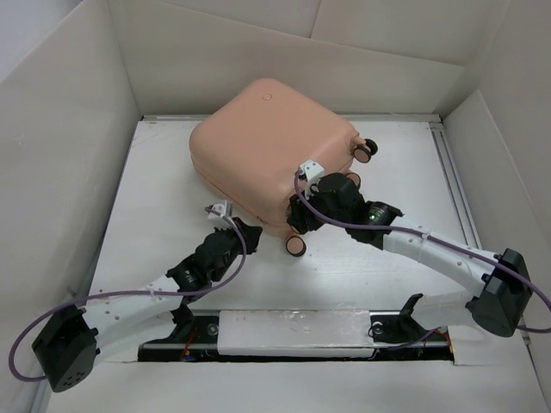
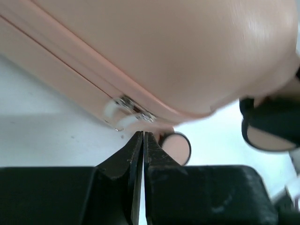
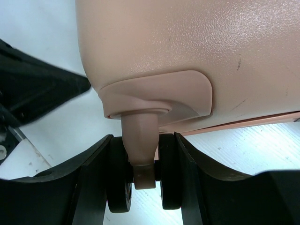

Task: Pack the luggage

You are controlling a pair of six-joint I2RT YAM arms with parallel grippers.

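- Top external view: the luggage (image 1: 267, 142) is seen lying flat and closed on the white table (image 1: 362, 275), toward the back and slightly left of centre, with its wheeled end turned to the right.
- The peach-pink shell is faced upward; two wheels (image 1: 368, 151) are shown at its far right corner.
- The left gripper (image 2: 143, 137) is held at the near edge of the case, and its fingers are pressed together with nothing between them.
- Just beyond those fingertips, the zipper pull (image 2: 116, 111) is seen on the seam; whether it is touched cannot be told.
- The right gripper (image 3: 143, 176) is placed at the near right corner of the case.
- Its fingers (image 3: 96, 178) are clamped on a caster wheel (image 3: 140, 154), the pink fork being held between the two black pads.
- A free wheel (image 1: 295, 246) is seen beside the two grippers, near the table surface.
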